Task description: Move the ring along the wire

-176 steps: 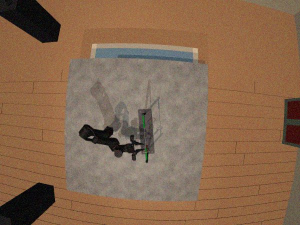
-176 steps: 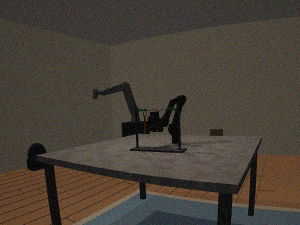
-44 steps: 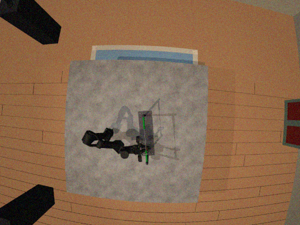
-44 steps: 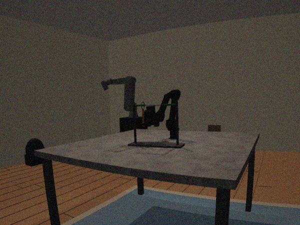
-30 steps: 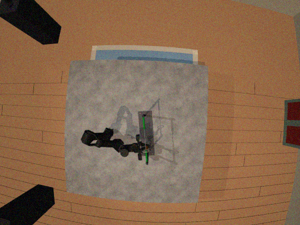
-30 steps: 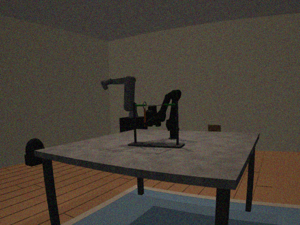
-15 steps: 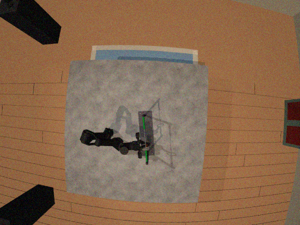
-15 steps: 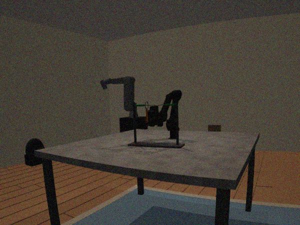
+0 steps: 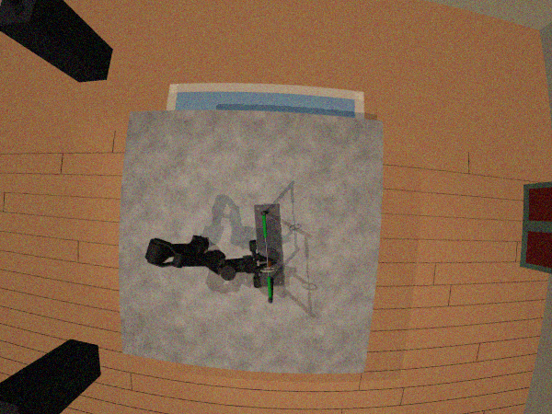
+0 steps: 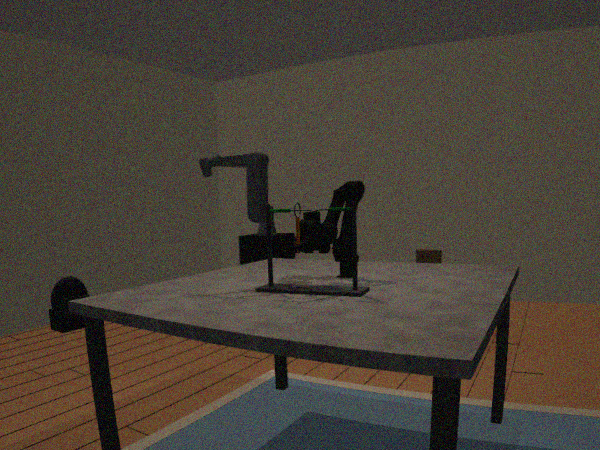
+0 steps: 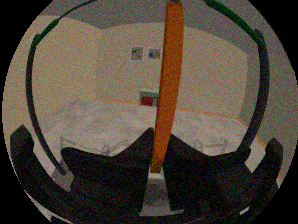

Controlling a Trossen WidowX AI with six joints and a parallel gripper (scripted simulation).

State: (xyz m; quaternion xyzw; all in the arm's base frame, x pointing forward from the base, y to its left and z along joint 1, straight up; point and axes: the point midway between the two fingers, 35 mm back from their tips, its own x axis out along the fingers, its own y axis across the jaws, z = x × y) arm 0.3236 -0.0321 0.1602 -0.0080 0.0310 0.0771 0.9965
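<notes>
mottled grey stone-look table [image 9: 184, 184]; matt wooden plank floor [image 9: 460, 299]; glossy orange handle [image 11: 169, 83]

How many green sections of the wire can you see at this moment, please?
2. One green section runs from the far post in the top view; the other green section lies by the near post, just past the ring held by the end effector.

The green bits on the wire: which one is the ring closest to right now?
The ring is closest to the green part at the bottom end of the wire in the top view. The other green part lies further off, across the thin grey stretch.
</notes>
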